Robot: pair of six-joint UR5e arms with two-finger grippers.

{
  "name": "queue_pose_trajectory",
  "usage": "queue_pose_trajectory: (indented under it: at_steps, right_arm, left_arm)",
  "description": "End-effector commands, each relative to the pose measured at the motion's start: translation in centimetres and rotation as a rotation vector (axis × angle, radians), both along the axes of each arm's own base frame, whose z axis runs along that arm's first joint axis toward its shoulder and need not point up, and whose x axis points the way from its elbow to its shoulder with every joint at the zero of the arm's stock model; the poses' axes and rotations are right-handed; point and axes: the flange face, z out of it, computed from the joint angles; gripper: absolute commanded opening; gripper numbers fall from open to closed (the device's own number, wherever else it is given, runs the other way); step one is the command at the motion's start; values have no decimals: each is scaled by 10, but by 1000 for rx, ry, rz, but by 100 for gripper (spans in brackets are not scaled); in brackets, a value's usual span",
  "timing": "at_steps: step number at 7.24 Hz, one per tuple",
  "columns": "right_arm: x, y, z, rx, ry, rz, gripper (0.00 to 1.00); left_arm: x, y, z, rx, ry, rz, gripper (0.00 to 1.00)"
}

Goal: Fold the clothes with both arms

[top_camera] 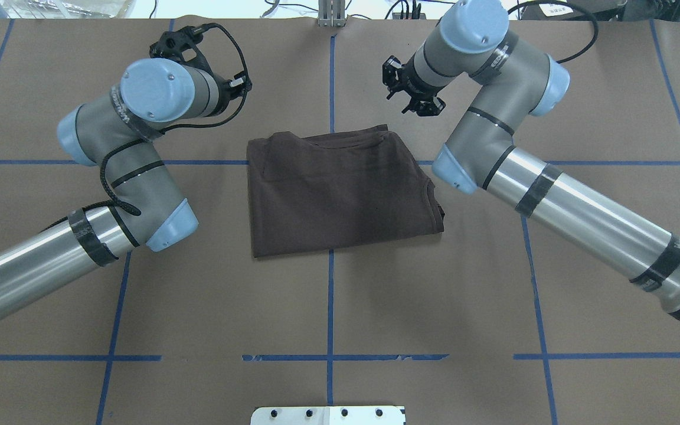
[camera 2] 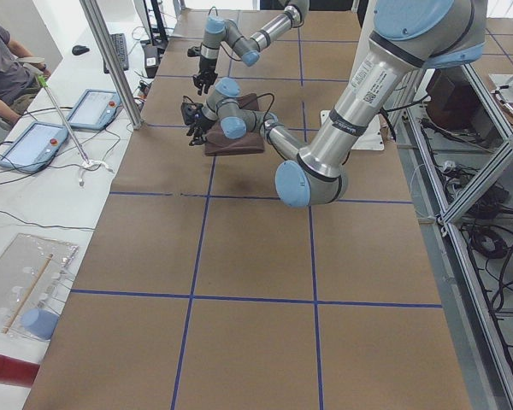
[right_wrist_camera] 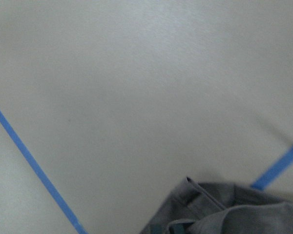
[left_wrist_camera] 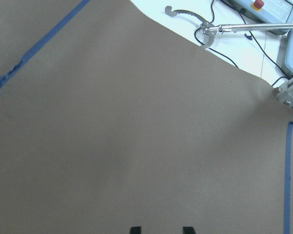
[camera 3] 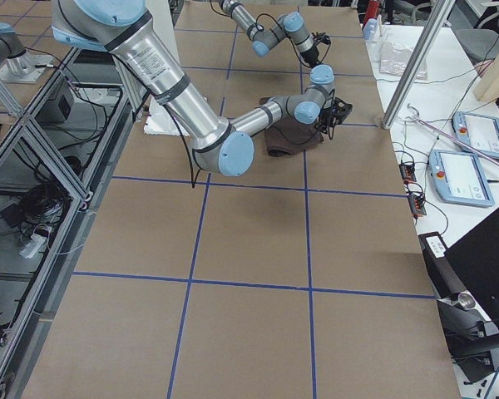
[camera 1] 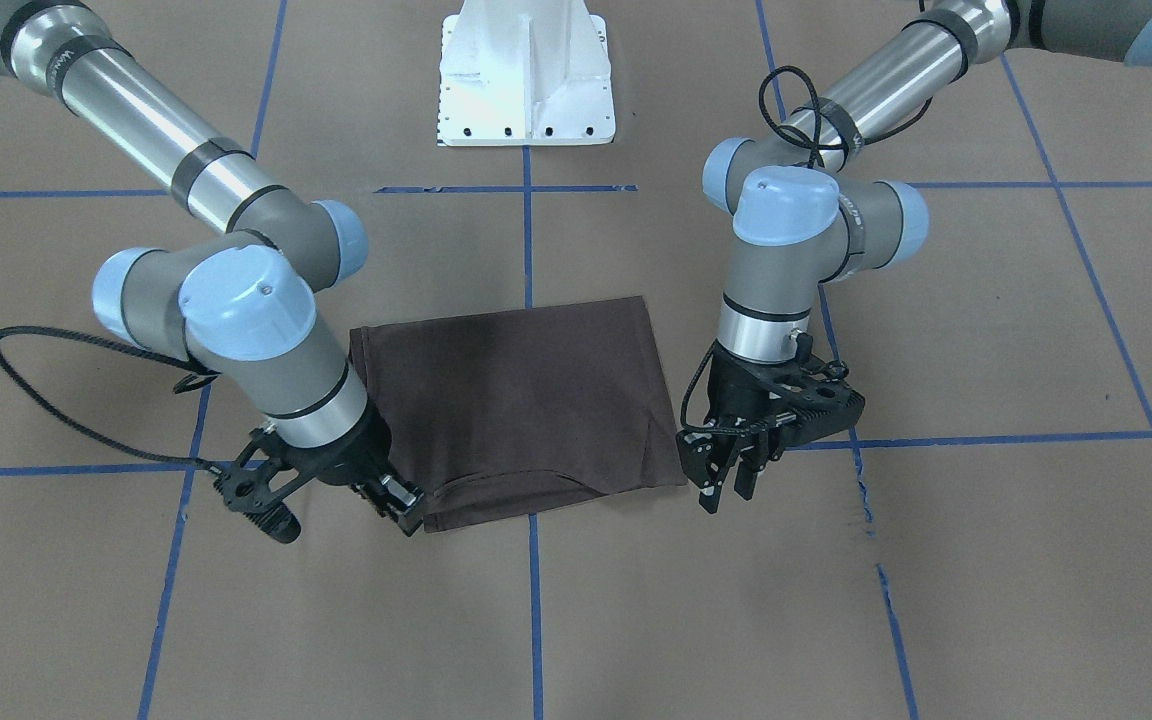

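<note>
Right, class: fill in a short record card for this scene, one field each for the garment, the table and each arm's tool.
garment: dark brown T-shirt, folded into a rough rectangle, lying flat
table: brown table marked with blue tape lines
left tool: open, empty, apart from the T-shirt
right tool: at a corner of the T-shirt; partly open

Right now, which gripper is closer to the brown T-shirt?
Right. The right gripper sits at one far corner of the T-shirt, just clear of it; the left gripper hangs just off the other far corner, with a visible gap between.
</note>
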Motion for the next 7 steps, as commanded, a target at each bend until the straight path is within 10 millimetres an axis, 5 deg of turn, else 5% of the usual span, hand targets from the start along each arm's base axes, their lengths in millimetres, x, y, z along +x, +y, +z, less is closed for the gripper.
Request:
queue_pose_trajectory:
  at_steps: [1, 2, 3, 5, 6, 7]
  right_arm:
    - [63, -18, 43, 48, 4, -78, 100]
    - [104, -15, 78, 90, 37, -93, 100]
    - [158, -12, 130, 174, 102, -166, 100]
    - [280, -4, 242, 317, 245, -341, 100]
    - [345, -8, 262, 335, 265, -408, 100]
    - [415, -1, 284, 333, 277, -440, 100]
  left_arm:
    - [-62, 23, 16, 70, -9, 94, 100]
    - [-105, 32, 38, 139, -74, 178, 100]
    - [-176, 37, 85, 180, -135, 317, 100]
    - [-330, 7, 183, 318, -333, 538, 100]
    - [-385, -6, 230, 329, -382, 590, 100]
    - [-459, -5, 281, 329, -412, 615, 100]
